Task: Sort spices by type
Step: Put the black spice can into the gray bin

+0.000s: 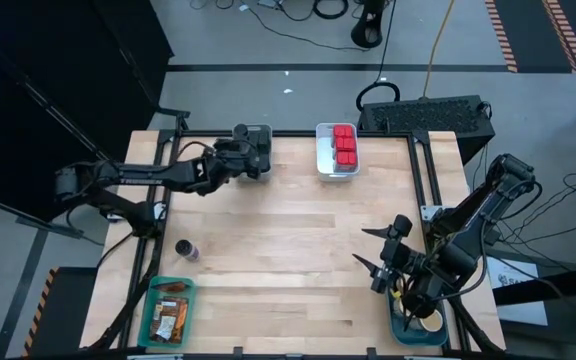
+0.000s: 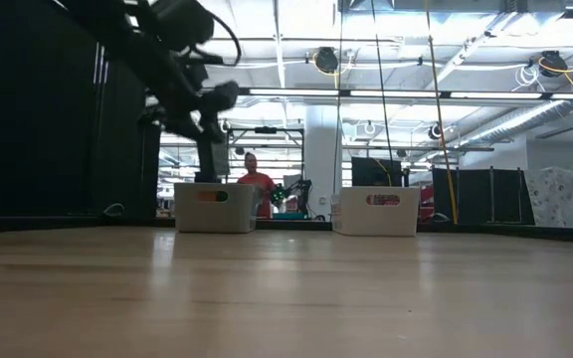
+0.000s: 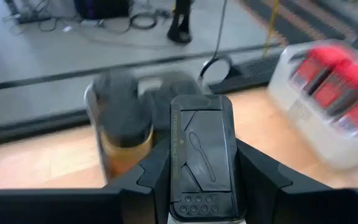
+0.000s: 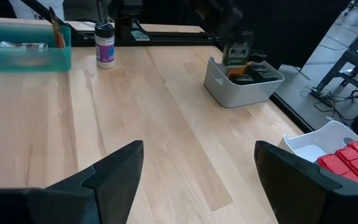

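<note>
My left gripper (image 3: 202, 186) is shut on a dark spice jar with a black flip lid (image 3: 202, 155). It hangs over the grey bin (image 4: 244, 84) at the table's far edge, and shows from afar in the right wrist view (image 4: 237, 50). In that bin stands another dark-lidded jar (image 3: 122, 127). Red tins (image 1: 345, 143) lie in the white bin (image 1: 337, 170). A lone jar with a white and purple label (image 1: 186, 248) stands on its base on the table's left. My right gripper (image 1: 373, 250) waits open at the near right, holding nothing. My left gripper pinches the jar between its two fingers (image 3: 156, 177), which lie on the two opposite sides of the black lid (image 3: 178, 168). The fingers slant down toward the table's far edge. The jar is lifted clear above the grey bin (image 2: 215, 207).
A teal bin (image 1: 153, 318) with brown-orange packets stands at the near left corner. A blue bin (image 1: 400, 330) with a tan-topped jar sits under my right arm. A broad stretch of bare wood (image 1: 288, 240) lies between the bins. A person in red (image 2: 256, 184) stands in the room beyond.
</note>
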